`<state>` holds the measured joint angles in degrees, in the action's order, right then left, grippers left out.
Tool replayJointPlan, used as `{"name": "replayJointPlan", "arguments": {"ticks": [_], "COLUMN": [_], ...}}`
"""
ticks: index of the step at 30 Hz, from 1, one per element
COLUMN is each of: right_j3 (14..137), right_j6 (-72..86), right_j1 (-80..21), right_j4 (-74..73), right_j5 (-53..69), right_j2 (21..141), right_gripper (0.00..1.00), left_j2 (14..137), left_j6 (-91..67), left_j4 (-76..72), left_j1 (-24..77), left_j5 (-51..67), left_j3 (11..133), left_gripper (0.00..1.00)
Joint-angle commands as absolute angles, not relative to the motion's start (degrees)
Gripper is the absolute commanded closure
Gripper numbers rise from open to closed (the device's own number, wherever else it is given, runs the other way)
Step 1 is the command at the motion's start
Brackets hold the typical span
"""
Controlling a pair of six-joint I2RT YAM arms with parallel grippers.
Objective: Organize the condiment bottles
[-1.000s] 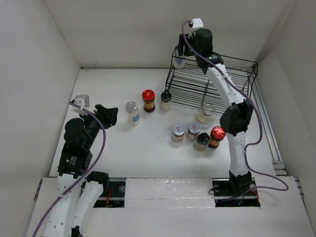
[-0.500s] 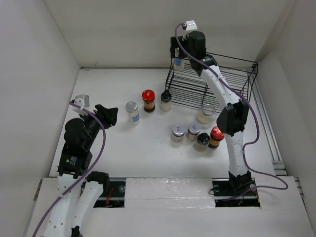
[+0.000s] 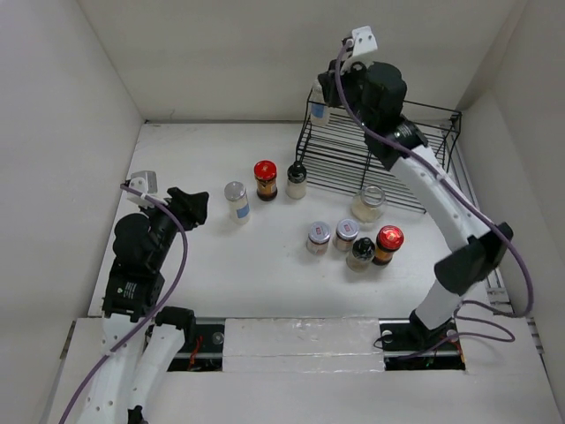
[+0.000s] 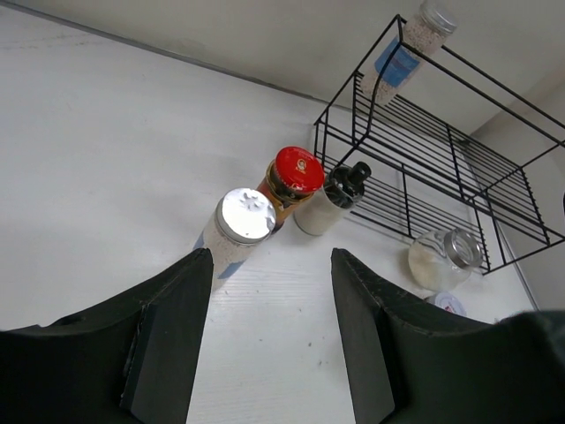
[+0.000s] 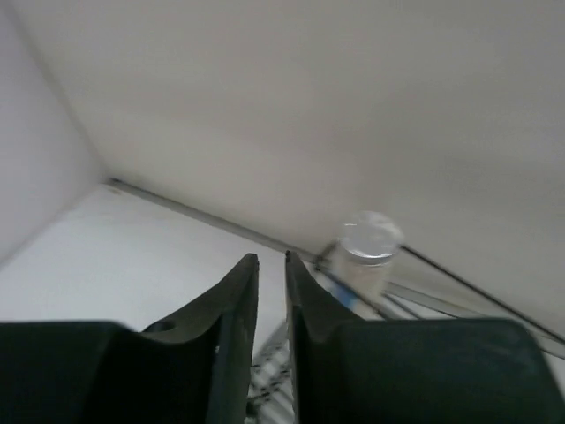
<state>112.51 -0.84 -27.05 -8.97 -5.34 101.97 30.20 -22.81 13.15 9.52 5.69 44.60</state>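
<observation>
The condiment bottles are spread over the white table. A silver-lidded jar [image 3: 236,200], a red-lidded jar [image 3: 265,179] and a black-capped bottle [image 3: 297,180] stand in a row left of the black wire rack [image 3: 380,150]. Two silver-lidded jars [image 3: 318,237] [image 3: 346,234], a black-capped bottle [image 3: 360,253] and a red-lidded jar [image 3: 387,244] cluster in front. One silver-lidded jar [image 3: 320,110] [image 5: 366,252] stands in the rack's back left corner. My right gripper [image 3: 328,91] [image 5: 272,265] hangs just beside it, shut and empty. My left gripper [image 3: 190,208] [image 4: 271,256] is open, short of the row.
A wide clear jar [image 3: 368,203] [image 4: 444,259] sits at the rack's front edge. White walls close in the table on the left, back and right. The rack's wire rim [image 4: 441,159] rises above its shelf.
My right gripper drew back from the jar in the rack's corner and shut. Its arm swung its elbow out to the right. The left arm barely moved.
</observation>
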Motion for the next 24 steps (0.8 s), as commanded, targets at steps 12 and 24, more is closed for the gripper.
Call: {"name": "replayJointPlan", "arguments": {"ticks": [12, 24], "right_j3": [82.71, 93.51], "right_j6": [-1.75, -1.76], "right_j1": [-52.55, -53.09], "right_j4": [5.27, 1.93], "right_j5": [-2.55, -2.29], "right_j2": [97.03, 113.63], "right_gripper": [0.01, 0.01], "left_j2": [24.87, 24.87], "left_j6": [-24.17, -23.64], "left_j4": [12.13, 12.13], "left_j1": [9.23, 9.23], "left_j5": [-2.11, 0.26], "left_j3": [45.53, 45.01], "left_gripper": [0.43, 0.38]}}
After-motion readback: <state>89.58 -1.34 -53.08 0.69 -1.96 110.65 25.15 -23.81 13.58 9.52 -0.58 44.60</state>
